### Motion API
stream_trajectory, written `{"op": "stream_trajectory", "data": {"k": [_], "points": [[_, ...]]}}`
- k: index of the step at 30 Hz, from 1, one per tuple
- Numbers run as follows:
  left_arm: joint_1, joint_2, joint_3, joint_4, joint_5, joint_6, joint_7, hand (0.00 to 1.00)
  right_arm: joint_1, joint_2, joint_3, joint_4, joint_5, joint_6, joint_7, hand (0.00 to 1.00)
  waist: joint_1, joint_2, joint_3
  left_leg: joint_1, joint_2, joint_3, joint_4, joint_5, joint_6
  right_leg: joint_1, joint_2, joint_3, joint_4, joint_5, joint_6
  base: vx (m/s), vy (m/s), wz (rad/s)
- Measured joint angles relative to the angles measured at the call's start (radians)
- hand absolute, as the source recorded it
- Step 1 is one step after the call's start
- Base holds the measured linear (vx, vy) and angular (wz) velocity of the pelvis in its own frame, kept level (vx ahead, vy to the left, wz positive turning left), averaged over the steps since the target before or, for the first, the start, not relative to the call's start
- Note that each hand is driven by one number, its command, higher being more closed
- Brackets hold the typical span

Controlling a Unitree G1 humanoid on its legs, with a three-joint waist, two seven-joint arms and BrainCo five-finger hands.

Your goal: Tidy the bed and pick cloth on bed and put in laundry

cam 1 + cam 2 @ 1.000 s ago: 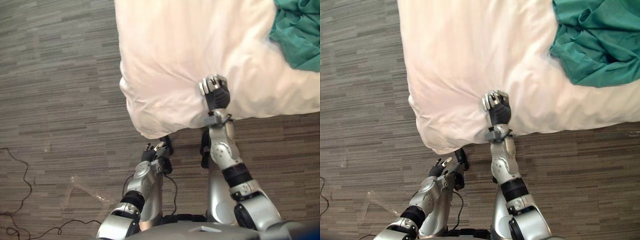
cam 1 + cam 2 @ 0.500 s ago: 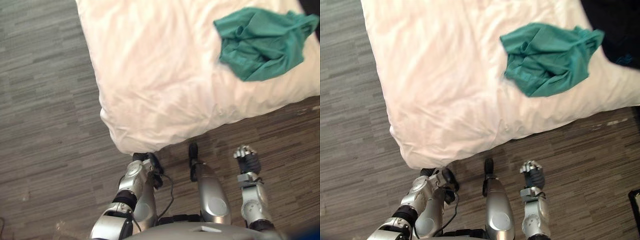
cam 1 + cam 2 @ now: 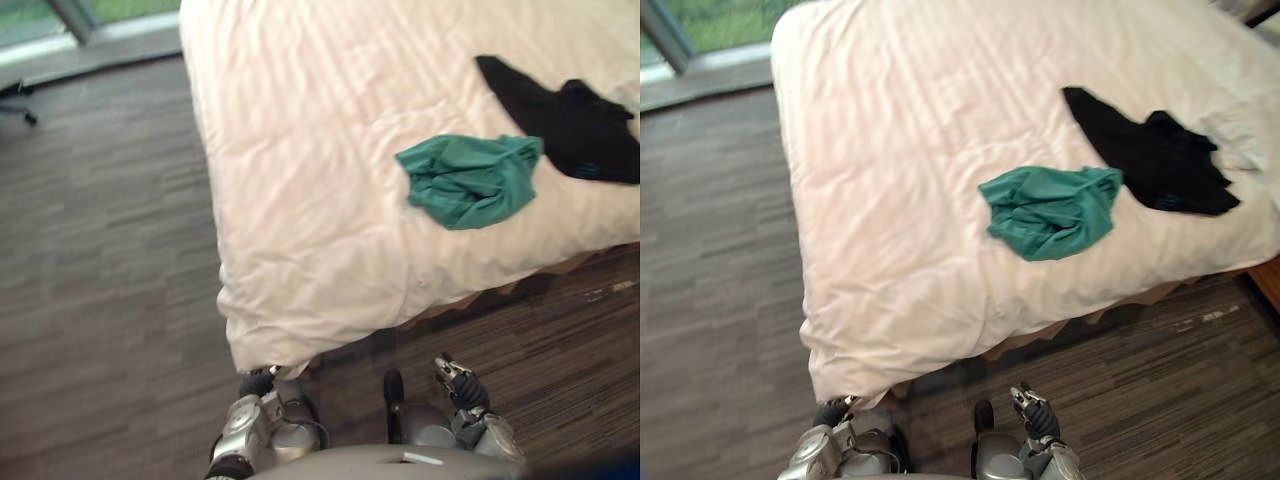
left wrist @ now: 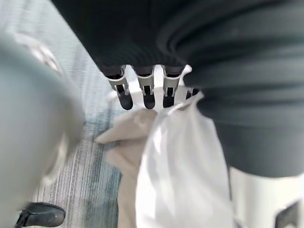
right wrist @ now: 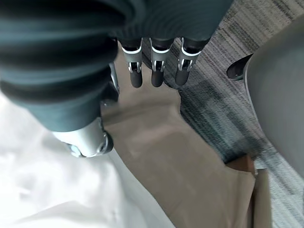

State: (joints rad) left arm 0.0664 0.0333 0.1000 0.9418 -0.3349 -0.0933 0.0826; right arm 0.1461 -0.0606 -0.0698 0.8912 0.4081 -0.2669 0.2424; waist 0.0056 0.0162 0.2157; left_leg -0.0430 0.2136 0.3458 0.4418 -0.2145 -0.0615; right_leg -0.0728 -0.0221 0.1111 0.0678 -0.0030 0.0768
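Two empty, slack-fingered hands: left hand [image 3: 257,382] half hidden under duvet [image 3: 320,200], right hand [image 3: 455,380] clear

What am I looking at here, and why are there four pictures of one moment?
This is a humanoid robot with two arms that end in metal-fingered hands. The two wide pictures come from cameras in its head, looking down at a white-covered bed. On it lie a crumpled green cloth and, close beside it, a black cloth. The two close-up pictures come from a camera on each wrist, looking along that hand's fingers. The left hand hangs by the bed's corner. The right hand hangs low over the floor at the bed's edge. Both have straight fingers and hold nothing, so neither cloth has been picked up yet.
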Motion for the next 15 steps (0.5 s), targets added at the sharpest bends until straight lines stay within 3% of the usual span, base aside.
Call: {"op": "stream_trajectory", "data": {"k": [3,6,7,8,10,11,12,15], "points": [[-0.006,-0.012,-0.005,0.036,0.052,0.001,-0.013,0.00,0.020,-0.001,0.000,0.002,0.001,-0.026,-0.011,0.00,-0.025,0.015,-0.030,0.050,-0.005,0.031,-0.102,-0.049,-0.016,-0.039,0.010,0.018,0.003,0.008,0.019,-0.07,0.104,-0.49],[-0.032,0.001,-0.010,0.055,0.049,0.004,-0.019,0.00,0.040,0.015,0.003,0.009,0.025,-0.068,-0.008,0.00,-0.025,-0.015,-0.033,0.099,-0.025,0.094,-0.158,-0.057,-0.021,-0.063,0.009,0.047,0.016,0.039,0.017,-0.05,0.061,-0.65],[-0.030,0.003,-0.010,0.064,0.043,0.005,-0.019,0.00,0.052,0.015,0.003,0.009,0.031,-0.080,-0.008,0.00,-0.028,-0.016,-0.034,0.132,-0.024,0.141,-0.175,-0.057,-0.021,-0.063,0.001,0.027,0.026,0.035,0.009,-0.04,0.086,-1.01],[-0.022,0.004,-0.010,0.064,0.032,0.007,-0.018,0.00,0.054,0.013,0.002,0.011,0.030,-0.085,-0.008,0.00,-0.028,-0.014,-0.035,0.174,-0.024,0.199,-0.201,-0.057,-0.022,-0.072,-0.031,-0.081,0.055,0.015,-0.026,-0.03,0.097,-1.14],[-0.003,0.020,-0.010,0.081,-0.001,0.018,-0.013,0.00,0.052,0.015,0.002,0.016,0.028,-0.094,-0.009,0.00,-0.031,-0.004,-0.035,0.218,-0.021,0.274,-0.220,-0.056,-0.027,-0.085,-0.076,-0.216,0.111,0.010,-0.045,0.03,0.064,-1.15],[0.008,0.029,-0.010,0.096,-0.013,0.019,-0.011,0.00,0.050,0.019,0.002,0.018,0.026,-0.098,-0.010,0.00,-0.039,-0.018,-0.042,0.246,-0.024,0.299,-0.221,-0.057,-0.034,-0.091,-0.094,-0.267,0.137,0.021,-0.055,0.08,0.018,-1.02],[0.020,0.032,-0.010,0.105,-0.020,0.020,-0.011,0.00,0.049,0.022,0.001,0.019,0.023,-0.100,-0.011,0.00,-0.042,-0.022,-0.041,0.265,-0.033,0.302,-0.221,-0.057,-0.037,-0.092,-0.097,-0.283,0.155,0.042,-0.054,0.10,-0.034,-0.73],[0.029,0.021,-0.010,0.106,-0.025,0.023,-0.010,0.00,0.048,0.015,0.002,0.028,0.017,-0.111,-0.014,0.00,-0.054,-0.013,-0.036,0.283,-0.026,0.245,-0.211,-0.054,-0.035,-0.092,-0.068,-0.267,0.193,0.029,-0.073,0.02,-0.090,-0.40]]}}
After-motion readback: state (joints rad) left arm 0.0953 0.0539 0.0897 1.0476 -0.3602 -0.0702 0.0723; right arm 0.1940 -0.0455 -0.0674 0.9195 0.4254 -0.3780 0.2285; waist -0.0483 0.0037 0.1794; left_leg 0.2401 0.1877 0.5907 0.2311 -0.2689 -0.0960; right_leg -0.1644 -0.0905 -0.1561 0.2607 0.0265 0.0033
